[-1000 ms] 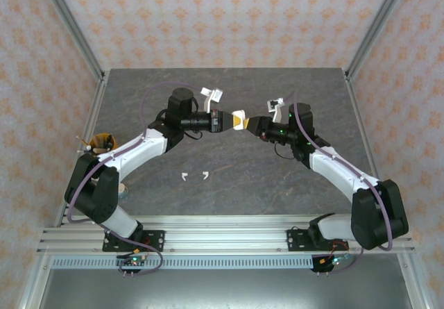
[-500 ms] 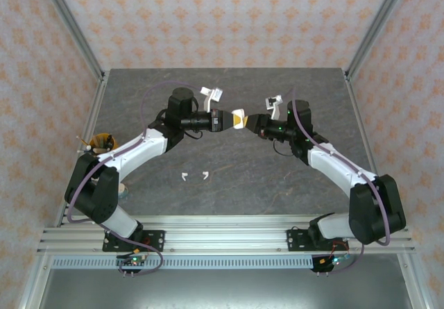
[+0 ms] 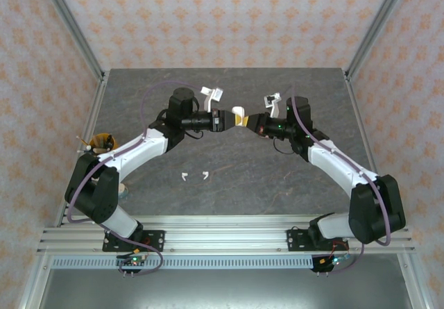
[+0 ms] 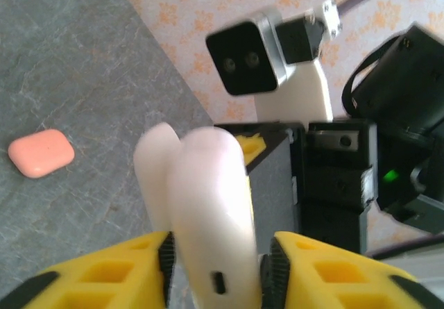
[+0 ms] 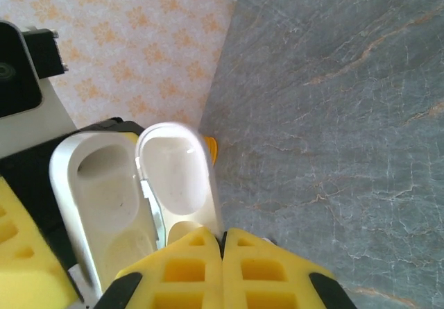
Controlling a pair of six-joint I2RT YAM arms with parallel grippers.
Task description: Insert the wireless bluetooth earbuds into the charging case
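Left hand (image 4: 220, 253) pinches the open white charging case (image 4: 208, 205) above the bench (image 3: 277, 184). Right hand (image 5: 222, 243) is pressed together at the lid rim. 2 white earbuds (image 3: 185, 177) lie nearer, between both arms.

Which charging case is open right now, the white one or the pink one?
The white charging case, clamped in the left hand, has its lid swung open and its hollow inside showing. The coral-pink charging case lies shut on the table.

The grey table (image 3: 243, 177) bears two white earbuds (image 3: 185, 177) and a pink case (image 4: 41, 153).
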